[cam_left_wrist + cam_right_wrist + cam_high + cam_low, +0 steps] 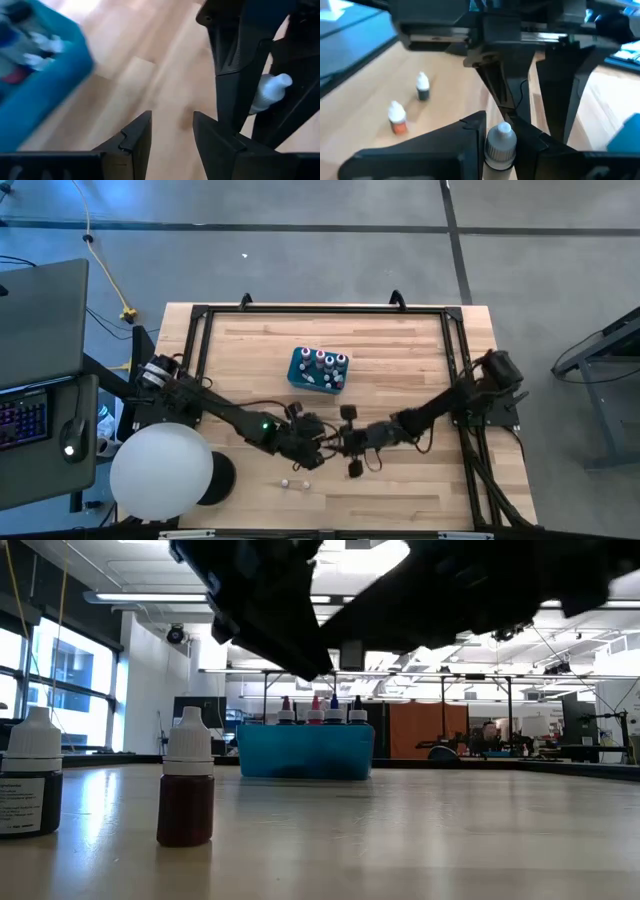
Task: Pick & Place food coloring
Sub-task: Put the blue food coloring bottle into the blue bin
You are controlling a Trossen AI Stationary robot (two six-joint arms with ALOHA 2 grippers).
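Observation:
A teal box (318, 370) with several white-capped food coloring bottles stands at the table's middle; it also shows in the low view (305, 750). Two small bottles stand on their bases near the front edge, one dark (30, 772) and one red-brown (187, 780). My right gripper (501, 127) is shut on another white-capped bottle (501, 145), above the table in front of the box. My left gripper (172, 125) is open and empty, right beside the right gripper (340, 442). My right gripper pinches the small bottle by its body, just below the white cap (500, 150), between its two fingers. The cap (272, 90) sticks out past the fingertips. The bottle is off the table.
The two loose bottles also show in the high view (295, 481), just nearer the front edge than the grippers. A white globe lamp (160, 472) stands at the table's front left corner. A black frame (200, 320) runs round the table top.

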